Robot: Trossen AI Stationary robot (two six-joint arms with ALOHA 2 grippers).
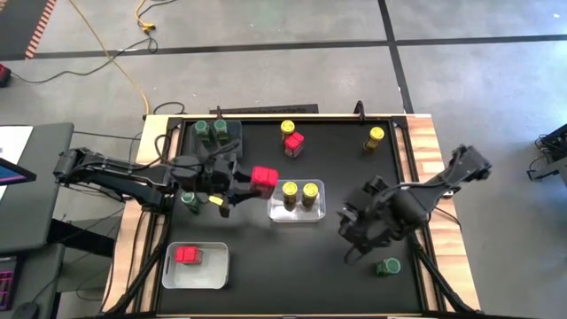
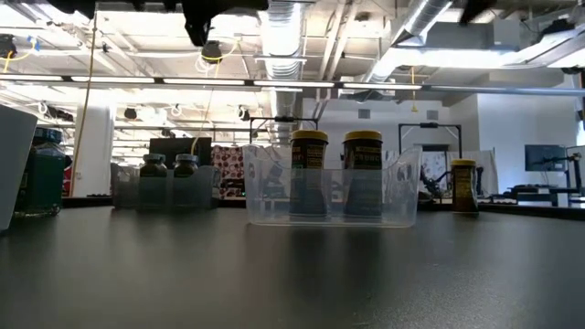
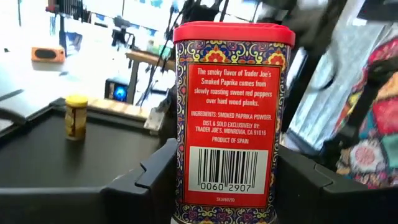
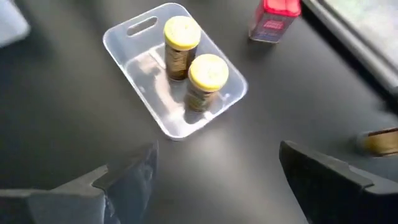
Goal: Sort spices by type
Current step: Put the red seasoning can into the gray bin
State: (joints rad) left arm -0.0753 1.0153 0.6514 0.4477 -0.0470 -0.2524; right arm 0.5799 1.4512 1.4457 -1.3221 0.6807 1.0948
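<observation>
My left gripper [image 1: 251, 181] is shut on a squarish red-topped paprika tin [image 1: 264, 178], just left of a clear bin [image 1: 274, 211] in which two yellow-lidded jars [image 1: 299, 192] stand. My right gripper [image 1: 358, 232] hovers open right of that bin and touches nothing; its wrist view looks down on the bin [image 4: 134, 28]. Two green-lidded jars [image 1: 211, 129] stand in a grey bin at the far left. One red tin [image 1: 186, 255] lies in a clear bin at the near left. A yellow jar [image 1: 288, 128] and a red tin [image 1: 294, 143] stand loose at the far side. My left gripper pinches the tin's lower body [image 3: 186, 180] between its two fingers [image 3: 152, 180], one on each of two opposite sides. The fingers come level from the table's left. The tin stands upright in the hold, and it is absent from the tabletop in the low view, so it is lifted clear.
A loose yellow jar [image 1: 376, 137] stands at the far right and a green jar [image 1: 387, 266] at the near right. Another green jar [image 1: 189, 199] sits under my left arm. Raised black rims [image 1: 430, 177] bound the black mat. Bare mat lies along the near middle.
</observation>
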